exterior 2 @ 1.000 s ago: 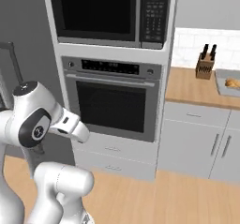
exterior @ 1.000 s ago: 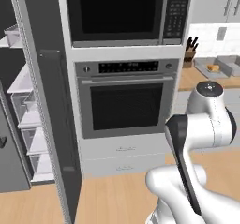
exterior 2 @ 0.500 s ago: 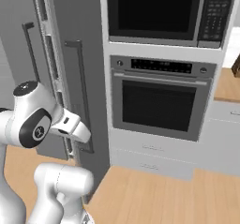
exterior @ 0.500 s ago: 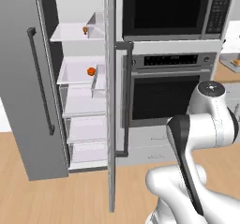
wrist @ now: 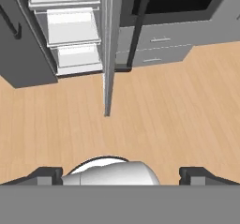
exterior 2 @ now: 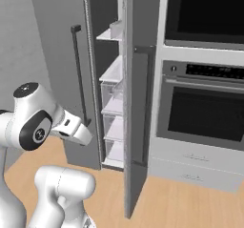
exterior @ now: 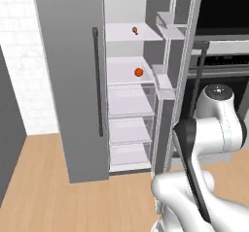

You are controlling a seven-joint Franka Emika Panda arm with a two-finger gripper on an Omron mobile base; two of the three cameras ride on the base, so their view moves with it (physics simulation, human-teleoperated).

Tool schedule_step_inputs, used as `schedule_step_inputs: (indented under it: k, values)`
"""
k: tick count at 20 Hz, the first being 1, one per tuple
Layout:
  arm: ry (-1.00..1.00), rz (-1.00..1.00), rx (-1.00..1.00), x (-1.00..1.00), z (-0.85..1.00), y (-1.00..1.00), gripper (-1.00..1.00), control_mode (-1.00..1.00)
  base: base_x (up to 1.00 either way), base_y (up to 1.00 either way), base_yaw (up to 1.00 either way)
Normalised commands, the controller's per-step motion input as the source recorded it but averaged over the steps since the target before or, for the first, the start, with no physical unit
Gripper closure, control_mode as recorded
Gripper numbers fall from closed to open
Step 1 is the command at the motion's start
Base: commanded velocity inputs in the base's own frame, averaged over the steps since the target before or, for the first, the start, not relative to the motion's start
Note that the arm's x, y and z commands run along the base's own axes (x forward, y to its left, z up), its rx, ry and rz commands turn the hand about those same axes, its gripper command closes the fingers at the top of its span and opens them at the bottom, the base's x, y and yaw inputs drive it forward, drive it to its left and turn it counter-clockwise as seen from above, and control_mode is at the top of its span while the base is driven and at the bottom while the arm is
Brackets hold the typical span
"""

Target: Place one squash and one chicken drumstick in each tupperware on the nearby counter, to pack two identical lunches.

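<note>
Swinging leftward with the base, both base cameras now show the open fridge (exterior: 127,88), the left one head-on and the right one at an angle, where a second ago the wall oven (exterior 2: 205,103) filled their middle and the fridge was a sliver at the edge; that is the camera travelling, not the things. On the second shelf in the left base view sits the small round orange-red squash (exterior: 138,72), and on the shelf above lies a little brown piece that looks like a chicken drumstick (exterior: 134,30), too small to be sure. The squash is likely firm and light but apt to roll, so I judge a grip across its widest middle is best; the drumstick is probably slick and tapered, best taken on the plump end. The right base view looks along the edge of the open fridge door (exterior 2: 136,127), which hides the shelves' contents but shows the oven beside it. In the hand view the gripper (wrist: 124,175) points down at the wooden floor (wrist: 154,120), its tips spread wide with nothing between them, well short of the shelves
</note>
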Motion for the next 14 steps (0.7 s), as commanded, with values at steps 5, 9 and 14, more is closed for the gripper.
schedule_step_inputs:
  k: [5, 9, 14]
  values:
    - [0.0, 0.0, 0.0, 0.0, 0.0, 0.0, -1.0, 1.0, 0.3, 1.0, -0.07]
    - [0.0, 0.0, 0.0, 0.0, 0.0, 0.0, -1.0, 1.0, 0.7, 0.61, -0.2]
    - [0.0, 0.0, 0.0, 0.0, 0.0, 0.0, -1.0, 1.0, 0.73, 0.09, -0.26]
